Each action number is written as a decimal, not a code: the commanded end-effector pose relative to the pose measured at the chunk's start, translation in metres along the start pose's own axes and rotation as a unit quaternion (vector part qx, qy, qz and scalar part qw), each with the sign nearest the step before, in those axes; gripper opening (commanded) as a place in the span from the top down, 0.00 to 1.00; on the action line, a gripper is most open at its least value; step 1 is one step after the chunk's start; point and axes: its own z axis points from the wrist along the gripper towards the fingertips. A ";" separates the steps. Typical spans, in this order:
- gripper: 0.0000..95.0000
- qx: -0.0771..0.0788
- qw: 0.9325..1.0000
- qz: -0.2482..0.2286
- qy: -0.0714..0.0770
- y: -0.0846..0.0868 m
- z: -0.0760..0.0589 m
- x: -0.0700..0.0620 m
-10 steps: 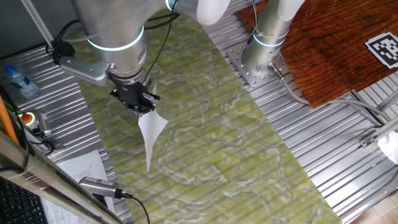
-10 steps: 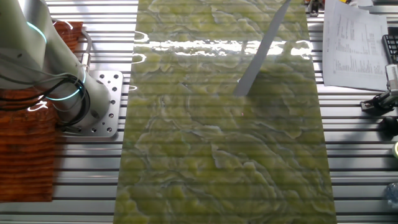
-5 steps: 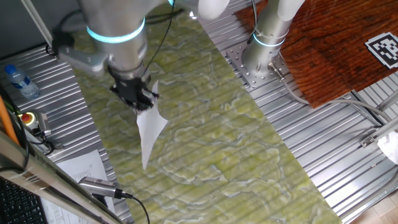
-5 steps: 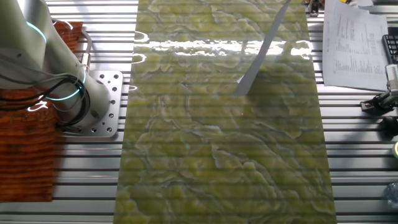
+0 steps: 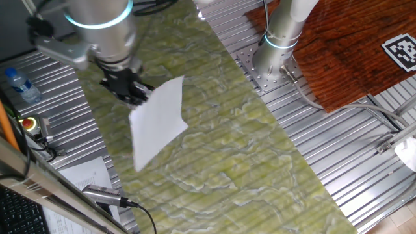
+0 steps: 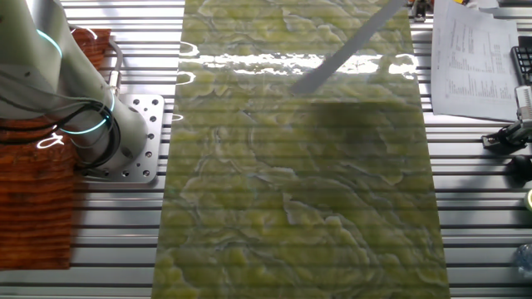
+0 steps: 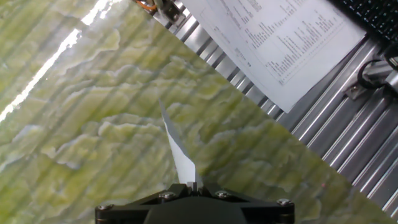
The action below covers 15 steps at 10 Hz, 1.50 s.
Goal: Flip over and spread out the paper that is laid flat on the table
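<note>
The blank white paper (image 5: 158,121) hangs in the air above the green-yellow marbled table (image 5: 227,149), held by one edge. My gripper (image 5: 134,95) is shut on its upper left edge, over the table's left side. In the other fixed view the paper (image 6: 349,46) shows as a slanted grey strip near the top, with its shadow on the table (image 6: 299,208); the gripper is out of that view. In the hand view the paper (image 7: 177,152) shows edge-on, rising from my closed gripper (image 7: 193,185) over the table (image 7: 93,143).
A white sheet with printed text (image 7: 280,37) lies on the ribbed metal beside the table, also seen in the other fixed view (image 6: 472,58). A water bottle (image 5: 21,86), a handheld device (image 5: 104,195), the arm's base (image 5: 276,62) and a reddish-brown board (image 5: 351,45) surround the table.
My gripper has moved up and to the left with the paper. The paper has swung from hanging narrow and edge-on to showing a broad face, lifted higher off the table.
</note>
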 end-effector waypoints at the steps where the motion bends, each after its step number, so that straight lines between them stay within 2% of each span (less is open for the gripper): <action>1: 1.00 0.003 1.000 -0.014 -0.002 -0.022 -0.006 -0.005; 2: 1.00 0.006 1.000 -0.021 -0.003 -0.033 -0.003 -0.008; 3: 1.00 0.030 0.999 -0.031 -0.009 -0.035 0.002 -0.006; 4: 1.00 0.040 0.998 -0.039 -0.012 -0.035 0.007 -0.006; 8: 1.00 0.038 0.999 -0.015 -0.009 -0.023 0.025 -0.016; 9: 1.00 0.034 0.999 0.010 -0.010 -0.008 0.038 -0.023; 11: 1.00 0.011 0.998 0.058 -0.004 0.017 0.045 -0.024; 14: 1.00 -0.011 0.991 0.129 0.039 0.065 0.060 -0.034; 15: 1.00 -0.015 0.989 0.142 0.045 0.076 0.066 -0.035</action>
